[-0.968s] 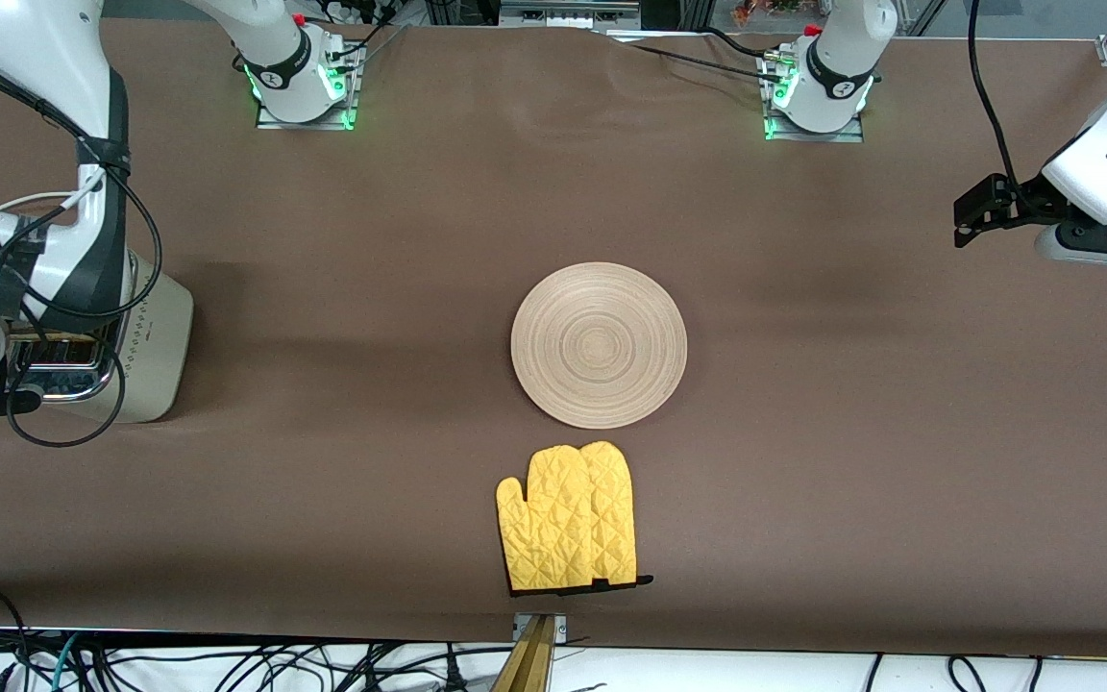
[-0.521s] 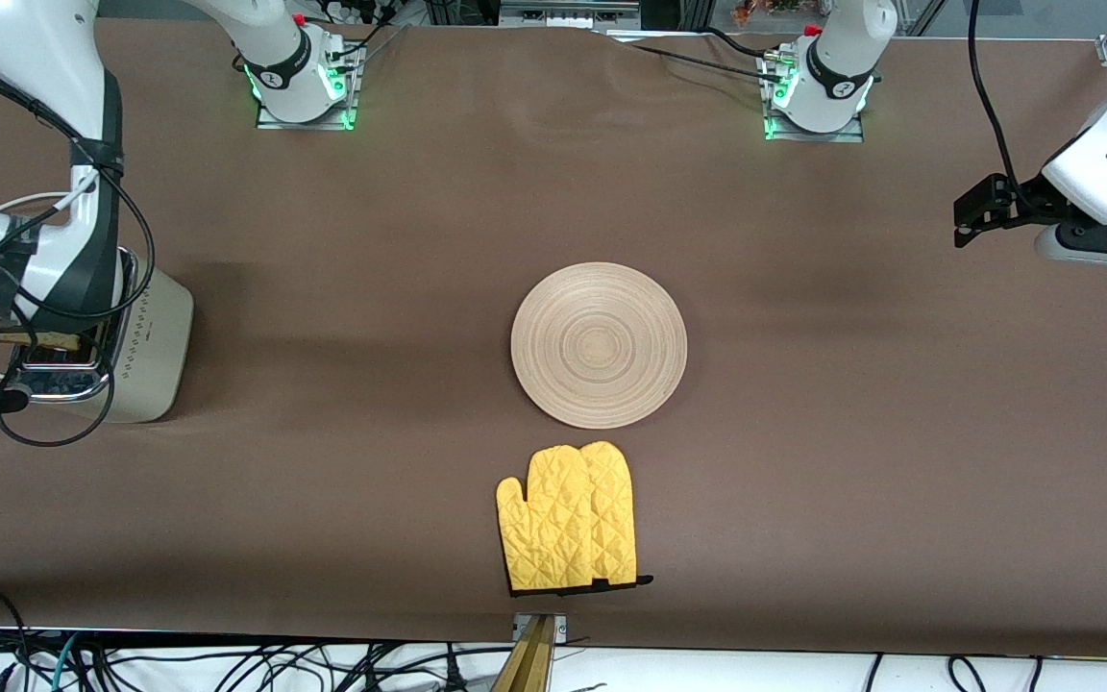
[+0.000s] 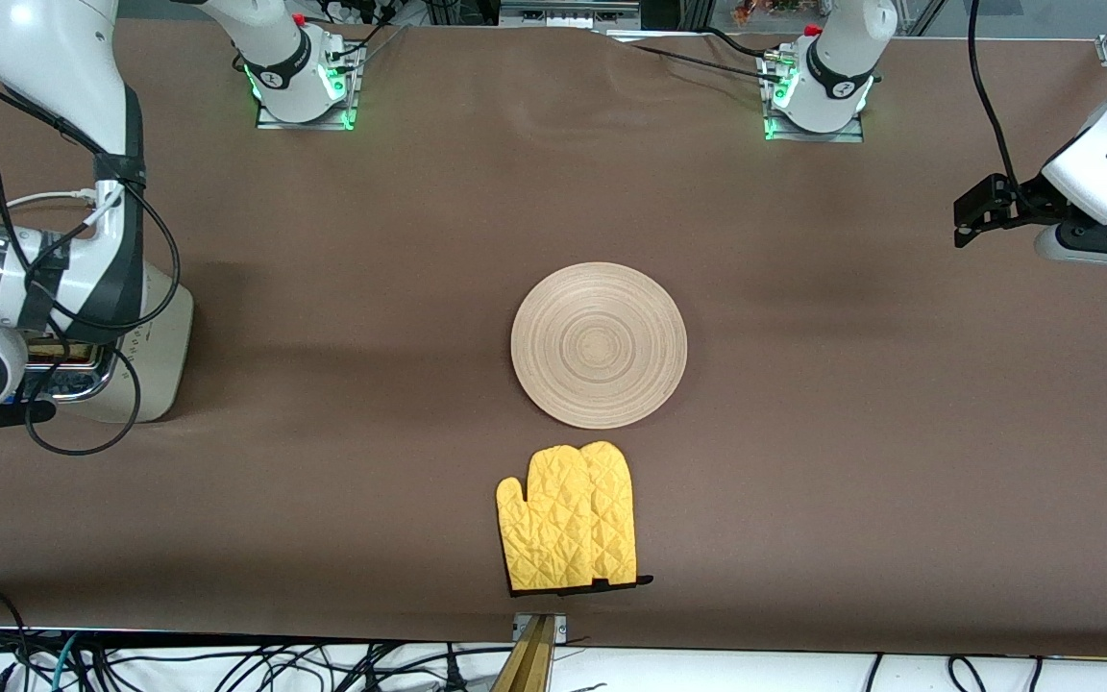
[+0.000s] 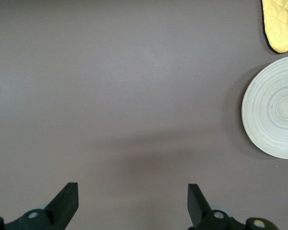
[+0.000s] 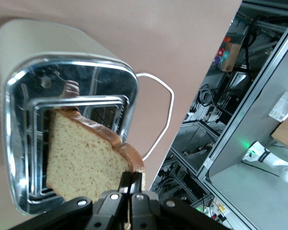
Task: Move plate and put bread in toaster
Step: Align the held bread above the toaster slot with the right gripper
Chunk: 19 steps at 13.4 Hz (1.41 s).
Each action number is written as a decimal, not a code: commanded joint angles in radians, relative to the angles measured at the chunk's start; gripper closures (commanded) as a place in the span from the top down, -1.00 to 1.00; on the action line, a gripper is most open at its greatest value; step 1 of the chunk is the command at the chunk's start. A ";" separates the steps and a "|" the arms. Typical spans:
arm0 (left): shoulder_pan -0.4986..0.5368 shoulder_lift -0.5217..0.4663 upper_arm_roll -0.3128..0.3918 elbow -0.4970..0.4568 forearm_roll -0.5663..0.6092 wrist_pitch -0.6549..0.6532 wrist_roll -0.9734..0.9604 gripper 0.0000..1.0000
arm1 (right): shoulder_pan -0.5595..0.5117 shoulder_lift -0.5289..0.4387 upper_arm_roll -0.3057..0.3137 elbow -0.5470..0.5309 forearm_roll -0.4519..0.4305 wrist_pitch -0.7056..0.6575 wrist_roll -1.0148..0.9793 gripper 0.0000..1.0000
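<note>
The cream toaster [image 3: 158, 348] stands at the right arm's end of the table, its chrome top [image 5: 19, 143] facing up. My right gripper [image 5: 132, 175] hangs over it, shut on the crust edge of the bread [image 5: 81, 158], a speckled slice tilted above the slots. In the front view the right wrist hides that gripper and most of the toaster top. The wooden plate [image 3: 599, 344] lies bare at mid-table, also seen in the left wrist view [image 4: 273, 112]. My left gripper [image 3: 971, 216] waits open over the left arm's end of the table, fingers [image 4: 67, 196] wide apart.
A yellow oven mitt [image 3: 568, 517] lies beside the plate, nearer the front camera. The toaster's white cord [image 5: 158, 110] loops on the brown cloth next to it. Cables hang from the right wrist over the toaster.
The right wrist has shifted over the toaster with the bread and now hides more of its top. The left arm, plate and mitt have not moved.
</note>
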 commanded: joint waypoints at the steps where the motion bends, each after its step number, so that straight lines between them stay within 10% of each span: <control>1: -0.006 -0.005 -0.004 0.003 0.030 -0.010 -0.018 1.00 | 0.000 0.004 0.011 -0.003 0.025 0.010 0.041 -1.00; 9: -0.006 -0.005 -0.003 0.003 0.030 -0.010 -0.018 1.00 | -0.003 0.030 0.015 -0.001 0.107 0.050 0.044 -1.00; 10: -0.006 -0.005 -0.004 0.003 0.030 -0.010 -0.018 1.00 | -0.003 0.028 0.015 -0.001 0.110 0.050 0.043 -0.06; 12: -0.006 -0.005 -0.003 0.003 0.030 -0.010 -0.018 1.00 | -0.007 0.021 0.012 0.002 0.142 0.049 0.029 0.81; 16: -0.004 -0.005 -0.003 0.003 0.030 -0.010 -0.018 1.00 | -0.007 -0.025 0.000 0.058 0.176 0.021 -0.051 0.99; 19: -0.006 -0.005 -0.004 0.003 0.030 -0.010 -0.018 1.00 | -0.016 -0.094 -0.006 0.063 0.379 0.020 -0.059 0.99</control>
